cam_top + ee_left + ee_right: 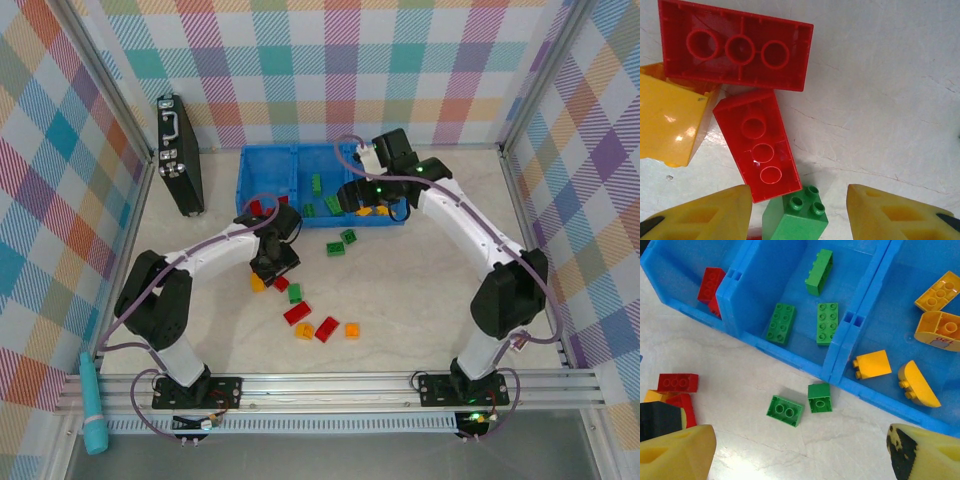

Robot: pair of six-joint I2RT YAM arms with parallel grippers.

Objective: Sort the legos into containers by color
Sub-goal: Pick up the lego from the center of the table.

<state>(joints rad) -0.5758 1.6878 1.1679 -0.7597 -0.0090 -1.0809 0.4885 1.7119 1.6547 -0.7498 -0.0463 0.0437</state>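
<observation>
The blue bins (268, 160) stand at the back centre: red legos (710, 285) in the left compartment, green legos (827, 322) in the middle, yellow-orange ones (872, 364) on the right. My left gripper (272, 265) is open, low over a loose cluster. A small green lego (796, 217) stands between its yellow fingers (705, 215), touching neither, beside two upside-down red legos (759, 142) and a yellow one (670, 122). My right gripper (365, 200) hangs open and empty at the bins' front right. Below it lie two green legos (785, 410) on the table.
A black case with a handle (180, 155) leans by the left wall. More loose red and orange legos (327, 328) lie toward the table's front. A teal tool (93, 405) rests outside the front rail at the left. Metal frame posts border the table.
</observation>
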